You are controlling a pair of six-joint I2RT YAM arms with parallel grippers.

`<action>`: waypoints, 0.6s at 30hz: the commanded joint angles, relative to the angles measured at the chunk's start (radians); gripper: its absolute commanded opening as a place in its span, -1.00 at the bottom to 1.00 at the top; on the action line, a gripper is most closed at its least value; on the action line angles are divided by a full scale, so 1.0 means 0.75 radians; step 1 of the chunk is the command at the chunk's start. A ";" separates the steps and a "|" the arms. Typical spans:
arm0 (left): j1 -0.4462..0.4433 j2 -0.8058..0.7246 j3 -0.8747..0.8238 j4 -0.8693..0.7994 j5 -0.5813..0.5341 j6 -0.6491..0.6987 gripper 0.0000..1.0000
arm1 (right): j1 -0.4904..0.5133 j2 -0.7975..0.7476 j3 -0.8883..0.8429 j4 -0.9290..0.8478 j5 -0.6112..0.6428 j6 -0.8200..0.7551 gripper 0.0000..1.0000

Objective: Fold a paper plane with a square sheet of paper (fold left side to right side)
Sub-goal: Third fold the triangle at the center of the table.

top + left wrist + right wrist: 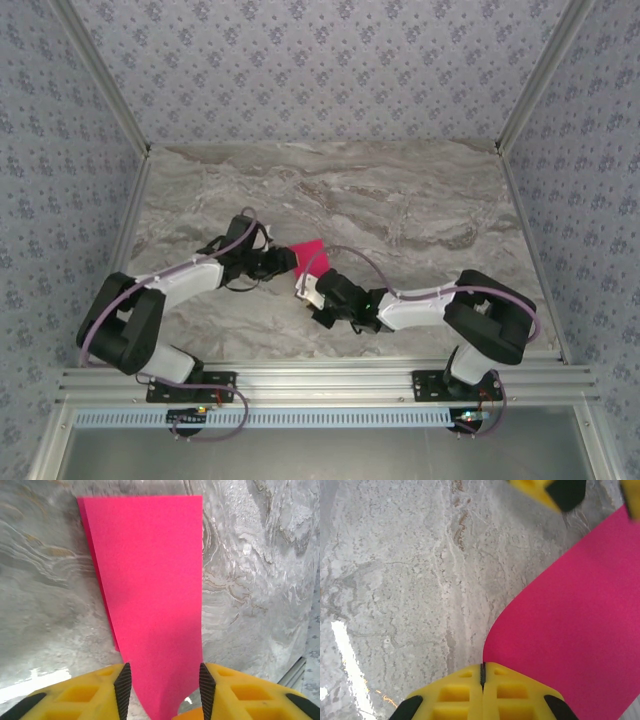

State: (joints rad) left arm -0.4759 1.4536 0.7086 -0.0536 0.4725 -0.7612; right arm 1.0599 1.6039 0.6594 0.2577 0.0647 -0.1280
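The square sheet of paper (309,250) is bright magenta-pink and lies doubled over at the middle of the marble table. In the left wrist view the sheet of paper (150,580) is a tall strip with a second layer peeking out along its left edge. It runs between the fingers of my left gripper (165,690), whose jaws stand apart on either side of it. My left gripper (288,262) is at the paper's left side. My right gripper (482,672) is shut, and the curled paper (580,620) meets its seam. In the top view my right gripper (305,290) sits at the paper's near edge.
Grey-veined marble table (400,200) stretches far and right of the arms. Patterned walls and aluminium rails (320,378) enclose it. A yellow finger of the left gripper (555,490) shows at the top of the right wrist view.
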 commanded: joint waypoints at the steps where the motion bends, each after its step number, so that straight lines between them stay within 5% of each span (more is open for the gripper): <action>1: 0.015 -0.027 0.108 -0.129 0.024 0.129 -0.16 | -0.016 -0.015 0.059 -0.074 -0.089 0.083 -1.00; 9: 0.013 0.246 0.342 -0.128 0.143 0.240 -0.49 | -0.048 0.009 0.102 -0.107 -0.153 0.142 -1.00; 18: -0.048 0.542 0.524 -0.139 0.156 0.317 -0.62 | -0.096 0.046 0.144 -0.157 -0.272 0.202 -1.00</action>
State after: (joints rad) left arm -0.4915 1.8320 1.0569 -0.1329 0.5613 -0.5690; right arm 0.9993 1.6222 0.7364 0.1822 -0.0879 -0.0135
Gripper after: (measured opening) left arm 0.193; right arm 0.060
